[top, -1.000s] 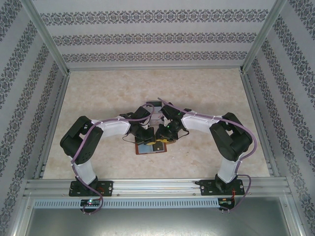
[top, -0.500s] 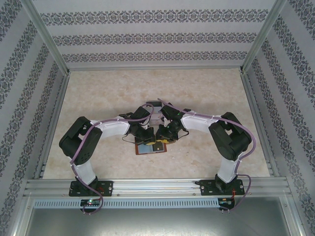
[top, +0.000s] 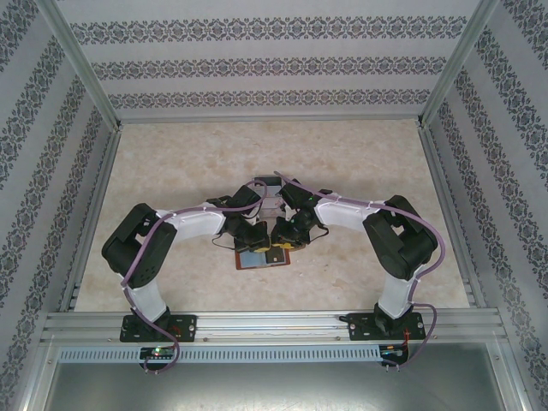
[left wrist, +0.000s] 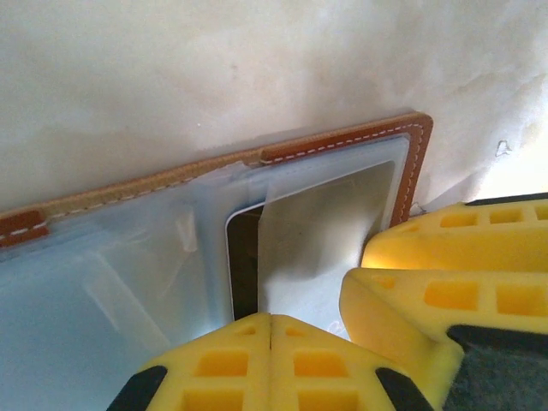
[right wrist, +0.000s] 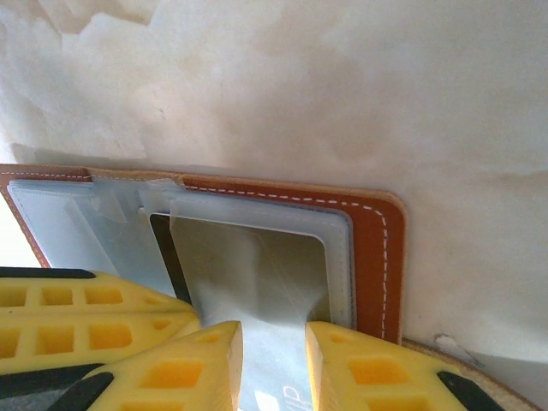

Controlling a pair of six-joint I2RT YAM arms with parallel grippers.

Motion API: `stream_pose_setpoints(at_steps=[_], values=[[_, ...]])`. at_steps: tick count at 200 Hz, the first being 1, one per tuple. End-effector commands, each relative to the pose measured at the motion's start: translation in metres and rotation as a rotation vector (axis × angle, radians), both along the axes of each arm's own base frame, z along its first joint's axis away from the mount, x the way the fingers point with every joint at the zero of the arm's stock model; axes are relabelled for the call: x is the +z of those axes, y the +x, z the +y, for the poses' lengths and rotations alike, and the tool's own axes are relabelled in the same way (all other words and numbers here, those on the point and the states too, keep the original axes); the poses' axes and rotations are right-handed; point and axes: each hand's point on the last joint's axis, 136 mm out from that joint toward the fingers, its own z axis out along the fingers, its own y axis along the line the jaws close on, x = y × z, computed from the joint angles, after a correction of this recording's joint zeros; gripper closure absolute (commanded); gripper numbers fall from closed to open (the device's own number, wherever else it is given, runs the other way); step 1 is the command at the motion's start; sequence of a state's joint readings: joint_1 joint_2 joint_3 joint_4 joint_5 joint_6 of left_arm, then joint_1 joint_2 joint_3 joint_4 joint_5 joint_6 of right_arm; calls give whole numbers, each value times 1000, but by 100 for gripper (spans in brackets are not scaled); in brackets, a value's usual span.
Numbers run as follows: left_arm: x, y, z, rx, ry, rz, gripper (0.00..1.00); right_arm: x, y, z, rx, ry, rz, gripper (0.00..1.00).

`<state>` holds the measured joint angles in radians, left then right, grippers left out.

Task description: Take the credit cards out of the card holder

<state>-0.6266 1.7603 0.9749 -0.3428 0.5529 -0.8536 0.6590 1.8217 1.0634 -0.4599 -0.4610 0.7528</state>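
Note:
The card holder (top: 259, 258), brown leather with grey-blue pockets, lies open on the table under both grippers. A pale credit card (right wrist: 257, 274) sticks partly out of the right pocket, bowed between the fingers of my right gripper (right wrist: 272, 351), which is part open. My left gripper (left wrist: 271, 318) is shut, its tips resting on the inner pocket beside that card (left wrist: 317, 231). In the left wrist view the right gripper's yellow fingers (left wrist: 445, 248) are close at the right, and the stitched brown edge (left wrist: 342, 150) of the card holder runs above. Other cards are hidden.
A small clear rack (top: 268, 190) stands just behind the two wrists. The beige table (top: 171, 163) is fenced by metal rails (top: 274, 321) at the near edge and by patterned walls on three sides.
The left arm's elbow has drifted slightly to the left. The wallet and both grippers stay where they were.

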Motion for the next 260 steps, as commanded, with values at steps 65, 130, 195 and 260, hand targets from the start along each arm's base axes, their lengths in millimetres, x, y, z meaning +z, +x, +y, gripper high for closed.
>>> stream_pose_setpoints(at_steps=[65, 130, 195, 260], values=[[-7, -4, 7, 1, 41, 26, 100, -12, -8, -10, 8, -66, 28, 71], [-22, -11, 15, -11, 89, 64, 100, -8, -7, -14, 3, -77, 17, 61], [-18, -15, 27, -25, 153, 57, 99, -13, -7, -25, -2, -116, 19, 58], [-13, -15, 30, -27, 169, 49, 99, -6, -6, -25, -1, -107, 10, 52]])
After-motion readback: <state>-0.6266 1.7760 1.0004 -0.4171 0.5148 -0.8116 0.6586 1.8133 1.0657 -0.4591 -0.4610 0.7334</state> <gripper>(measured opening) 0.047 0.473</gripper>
